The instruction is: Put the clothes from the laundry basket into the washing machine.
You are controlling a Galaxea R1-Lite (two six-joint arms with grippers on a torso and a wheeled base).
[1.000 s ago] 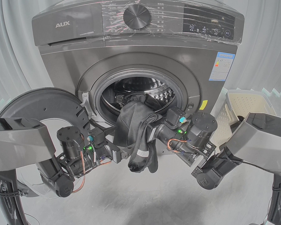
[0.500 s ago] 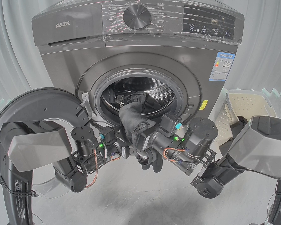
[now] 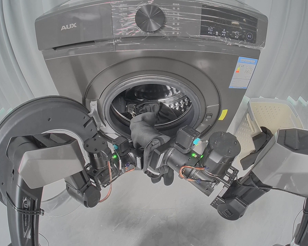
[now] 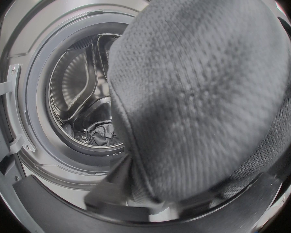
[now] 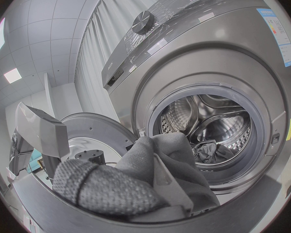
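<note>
Right at the bottom lip of the drum opening, middle of the head view, sits the dark garment [image 3: 145, 130]. Its top end is over the door seal [image 3: 107, 120] and inside, while the lower end is bunched up and dangles below the rim at lower centre.

The right gripper [image 3: 155, 156] is just under that rim and, from what I can see, is clamped on the bunched mesh part. In the right wrist view the cloth is piled over one finger [image 5: 171, 185]. The left gripper [image 3: 140, 161] is just beside it, touching the same bunch, but fabric covers its tip, so I can't tell if it's gripping or only propping.

Stuff I'd worry about:
- Letting go this close to the rim. A good chunk hangs outside, so my guess is its weight pulls the whole piece back out onto the floor.
- The waistband loop looks wrapped around the right gripper, so backing away could drag the garment out again.
- A tail left across the seal would stop the open door [image 3: 41, 117] at left from shutting.

Deeper in the washing machine [image 3: 150, 62] a crumpled dark item [image 5: 211, 151] already lies in the drum. The laundry basket [image 3: 273, 111] at right has more dark clothing [image 3: 260, 140] hanging out — so it's not the last load.
</note>
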